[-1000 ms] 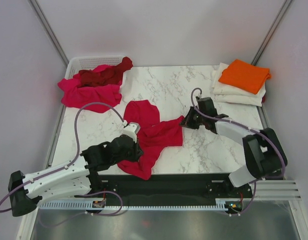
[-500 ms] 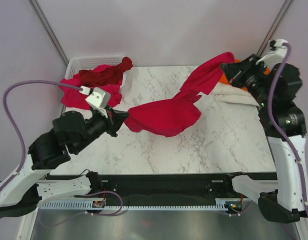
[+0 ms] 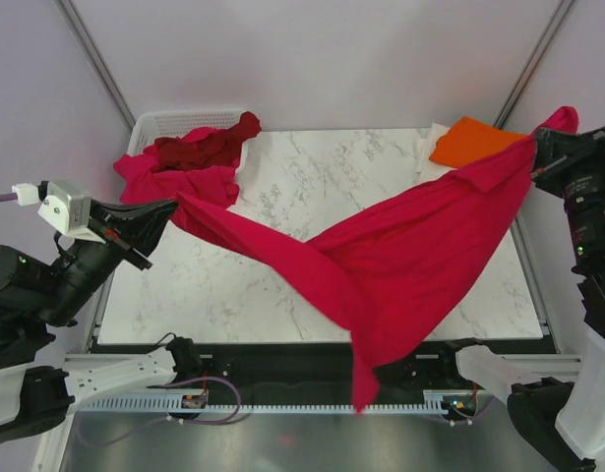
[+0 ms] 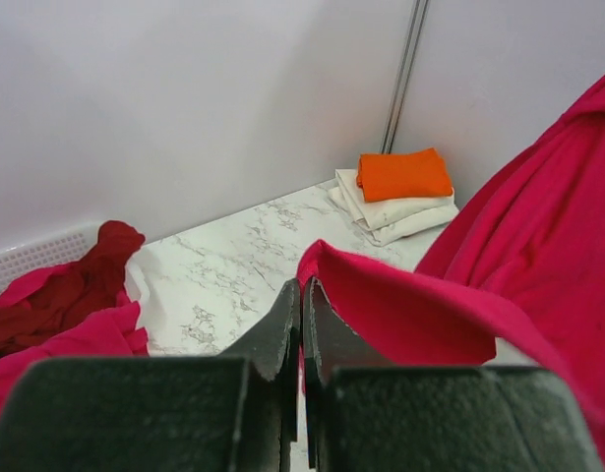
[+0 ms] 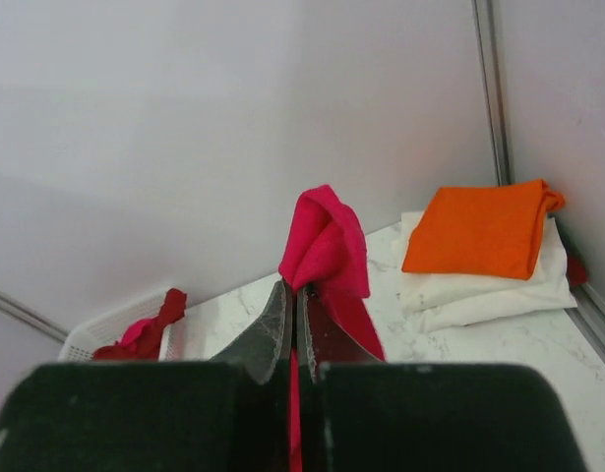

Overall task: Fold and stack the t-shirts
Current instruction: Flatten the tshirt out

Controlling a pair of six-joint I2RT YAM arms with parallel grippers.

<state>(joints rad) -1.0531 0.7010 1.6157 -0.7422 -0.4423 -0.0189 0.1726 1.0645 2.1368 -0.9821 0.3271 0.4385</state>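
Note:
A crimson red t-shirt [image 3: 400, 265] hangs stretched in the air between both arms, sagging over the table's front edge. My left gripper [image 3: 169, 208] is shut on one end of it at the left; in the left wrist view the cloth [image 4: 400, 310] leaves its jaws [image 4: 302, 287]. My right gripper [image 3: 540, 157] is shut on the other end at the far right; a bunch of the cloth [image 5: 327, 246] sticks out past its tips [image 5: 294, 290]. Folded orange [image 3: 479, 147] and cream-white [image 3: 464, 185] shirts are stacked at the back right. Magenta-pink [image 3: 174, 182] and dark maroon [image 3: 204, 147] shirts lie at the back left.
A white plastic basket [image 3: 169, 123] stands at the back left corner under the loose shirts. The marble table top [image 3: 312, 177] is ringed by pale walls with metal corner posts [image 3: 100, 64].
Both arms rose from the table and swung apart, lifting the red shirt from a crumpled heap and pulling it out wide; its lower part now hangs past the front edge.

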